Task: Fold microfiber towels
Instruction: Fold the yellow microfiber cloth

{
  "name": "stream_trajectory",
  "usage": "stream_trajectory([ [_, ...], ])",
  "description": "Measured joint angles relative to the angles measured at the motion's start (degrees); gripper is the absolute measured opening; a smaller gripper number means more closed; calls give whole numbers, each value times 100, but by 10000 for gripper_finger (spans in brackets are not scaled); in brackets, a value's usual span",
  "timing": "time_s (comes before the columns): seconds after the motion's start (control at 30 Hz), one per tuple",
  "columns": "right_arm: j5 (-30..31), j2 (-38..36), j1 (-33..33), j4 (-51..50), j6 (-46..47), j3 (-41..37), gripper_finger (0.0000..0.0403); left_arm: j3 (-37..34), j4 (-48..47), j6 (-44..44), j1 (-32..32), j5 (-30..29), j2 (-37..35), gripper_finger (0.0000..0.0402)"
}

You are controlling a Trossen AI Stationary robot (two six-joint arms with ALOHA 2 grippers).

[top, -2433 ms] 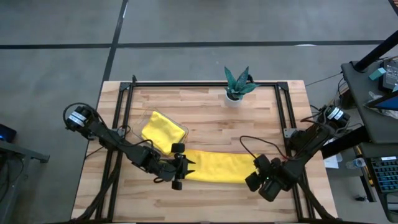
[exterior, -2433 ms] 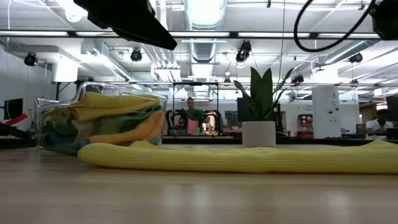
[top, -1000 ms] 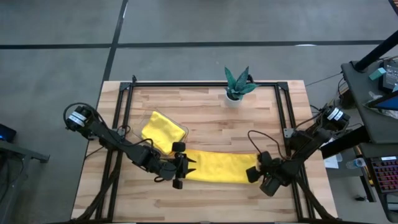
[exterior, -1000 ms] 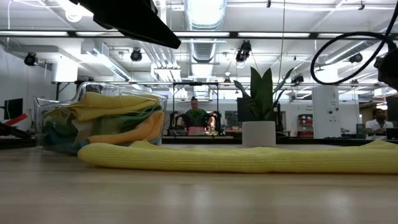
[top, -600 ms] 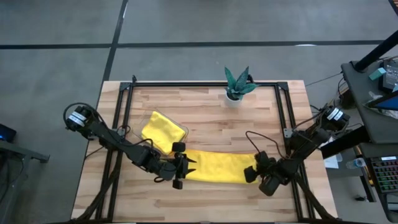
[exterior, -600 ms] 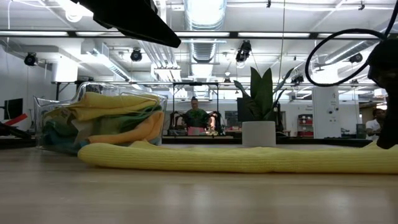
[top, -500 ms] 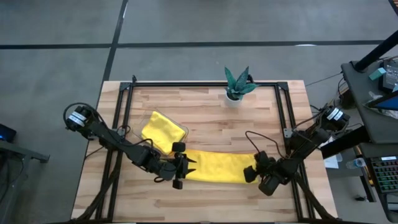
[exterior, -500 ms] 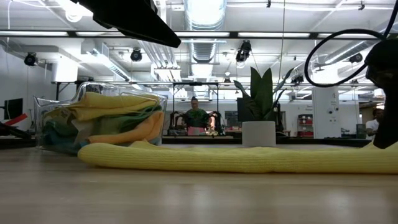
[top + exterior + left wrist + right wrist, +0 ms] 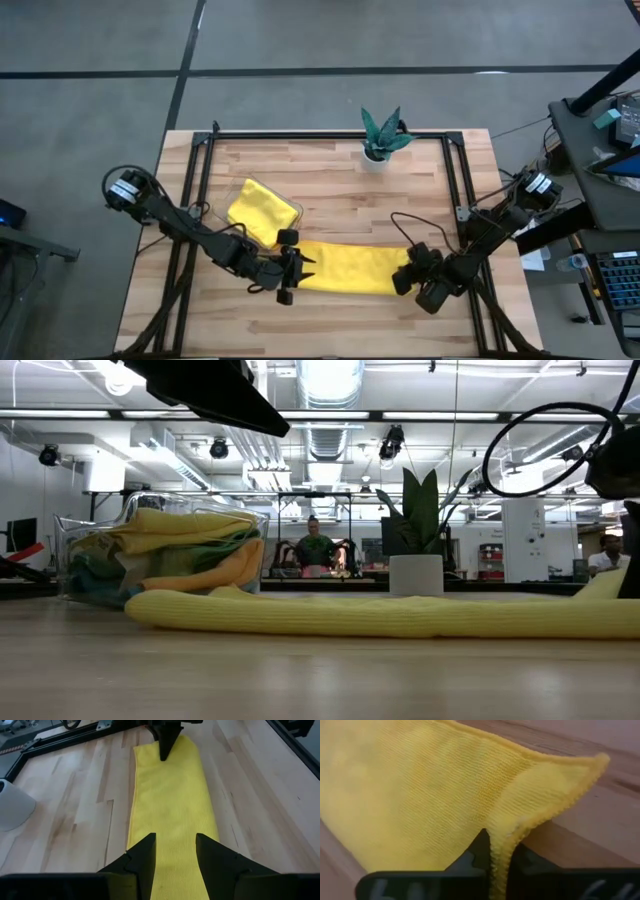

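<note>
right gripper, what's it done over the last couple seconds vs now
The right gripper came down at the right end of the long yellow towel and shut on its edge, which now lifts slightly. The left gripper stayed at the towel's left end, fingers apart. The tray of towels and the plant did not move.

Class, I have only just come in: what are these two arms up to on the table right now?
A long yellow microfiber towel, folded into a strip, lies across the wooden table. The right tool is shut on one end, pinching its edge. The left tool sits over the other end, fingers apart. More folded cloths fill the clear plastic tray by the small potted plant.
</note>
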Motion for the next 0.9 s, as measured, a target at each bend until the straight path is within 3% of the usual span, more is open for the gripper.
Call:
stream_trajectory([
  [0.5,-1224,-323,7,-2474,286,664,9,-1,-75,112,76,-277,28,125],
  [0.73,-1154,-392,-36,-2753,200,1222,9,-5,-427,97,61,-282,-327,125],
  [0.9,-685,-220,-204,-2680,-128,1655,9,-29,-624,94,-39,-288,-784,125],
])
